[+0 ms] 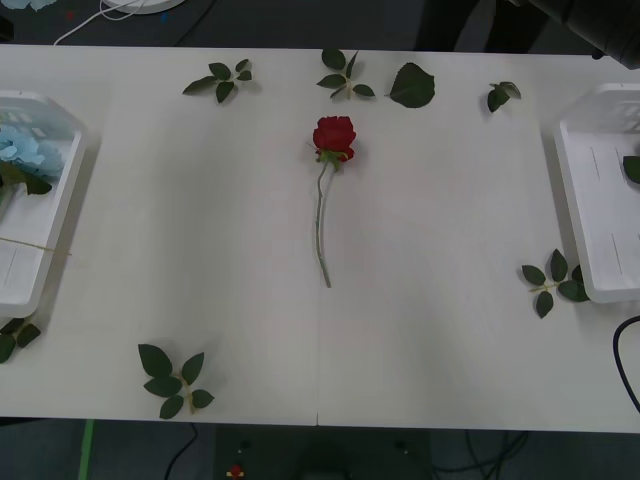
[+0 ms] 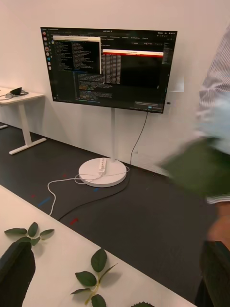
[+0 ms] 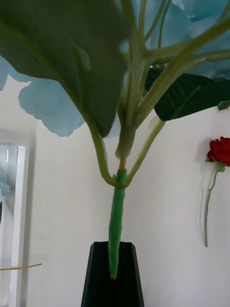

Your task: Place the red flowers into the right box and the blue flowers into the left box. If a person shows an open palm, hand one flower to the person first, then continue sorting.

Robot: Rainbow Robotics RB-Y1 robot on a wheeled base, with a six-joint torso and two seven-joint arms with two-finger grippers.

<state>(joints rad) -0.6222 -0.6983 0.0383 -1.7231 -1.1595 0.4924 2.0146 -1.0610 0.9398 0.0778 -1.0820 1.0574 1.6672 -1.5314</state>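
Observation:
My left gripper [image 3: 113,276] is shut on the green stem of a blue flower [image 3: 52,103], whose pale petals and big dark leaves spread above the black fingers. Beyond it a red flower [image 3: 219,151] lies on the white table, its bloom [image 1: 334,135] at the middle and its stem pointing toward the front edge. The left box [image 1: 55,225] at the table's left end holds another blue flower [image 1: 22,150]; its rim [image 3: 19,201] shows beside the held stem. The right box [image 1: 590,215] stands at the right end. My right gripper [image 2: 115,288] is open, above the table's far edge.
Loose green leaf sprigs [image 1: 173,380] lie scattered: along the back edge [image 1: 345,75], beside the right box [image 1: 553,280], and under my right gripper [image 2: 93,278]. A monitor on a stand [image 2: 110,69] and a person's striped sleeve [image 2: 215,110] lie beyond the table.

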